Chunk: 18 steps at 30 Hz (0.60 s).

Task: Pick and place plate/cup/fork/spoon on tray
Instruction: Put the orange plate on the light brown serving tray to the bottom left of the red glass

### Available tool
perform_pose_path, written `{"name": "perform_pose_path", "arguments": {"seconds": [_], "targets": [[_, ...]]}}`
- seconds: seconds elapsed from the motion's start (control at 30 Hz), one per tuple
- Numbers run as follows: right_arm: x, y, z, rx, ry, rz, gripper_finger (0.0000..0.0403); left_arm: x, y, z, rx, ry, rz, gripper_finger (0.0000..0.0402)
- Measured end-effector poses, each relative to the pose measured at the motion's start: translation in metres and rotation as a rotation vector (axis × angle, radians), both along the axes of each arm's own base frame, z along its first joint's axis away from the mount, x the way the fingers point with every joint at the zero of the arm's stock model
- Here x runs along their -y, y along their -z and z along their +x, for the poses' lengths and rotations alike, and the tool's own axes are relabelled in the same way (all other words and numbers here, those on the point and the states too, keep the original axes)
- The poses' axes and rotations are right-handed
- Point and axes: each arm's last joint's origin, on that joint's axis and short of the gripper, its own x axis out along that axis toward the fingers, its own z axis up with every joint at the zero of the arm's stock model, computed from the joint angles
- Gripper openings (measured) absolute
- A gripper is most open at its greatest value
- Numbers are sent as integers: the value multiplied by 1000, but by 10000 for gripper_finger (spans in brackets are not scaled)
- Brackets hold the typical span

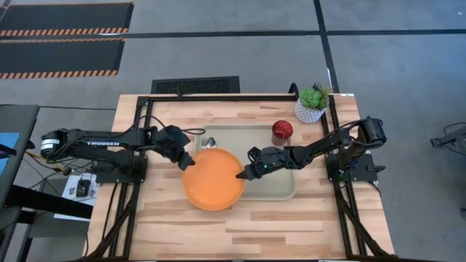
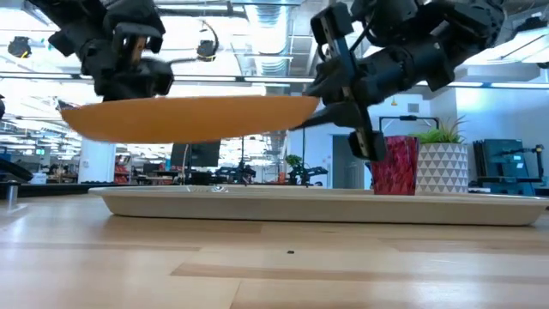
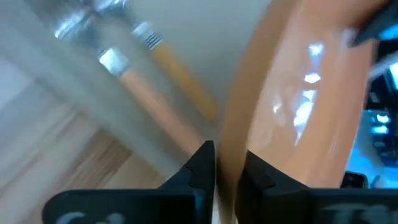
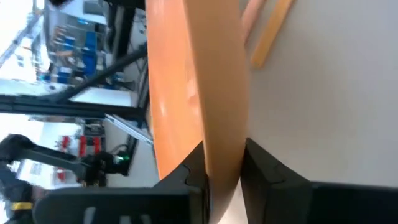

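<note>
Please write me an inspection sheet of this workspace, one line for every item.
Surface: wooden table, mostly bare at the front.
Job's things: plate lifted above the tray, level, held at both edges; cup on the tray; fork and spoon handles on the tray.
Clutter: potted plant.
Grippers: left tool and right tool each shut on the plate's rim.
Cables: loose wires beside the table, near the left arm's base.
Surroundings: grey floor, striped mats.

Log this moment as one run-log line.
plate: lifted level above tray | left gripper: shut on plate rim | right gripper: shut on opposite rim | cup: on tray
</note>
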Motion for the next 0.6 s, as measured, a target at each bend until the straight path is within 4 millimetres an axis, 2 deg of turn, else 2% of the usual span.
{"name": "perform_pose_path", "arguments": {"seconds": [0.17, 0.3, 0.47, 0.6], "targets": [[9, -12, -3, 25, 10, 25, 72, -1, -16, 4, 64, 83, 105, 59], [17, -27, -12, 6, 31, 18, 71, -3, -41, 3, 121, 112, 258, 98], [23, -32, -31, -160, 53, 7, 67, -3, -57, -10, 174, 115, 401, 144], [22, -30, -49, -319, 84, -2, 52, -2, -65, -19, 218, 107, 485, 160]]}}
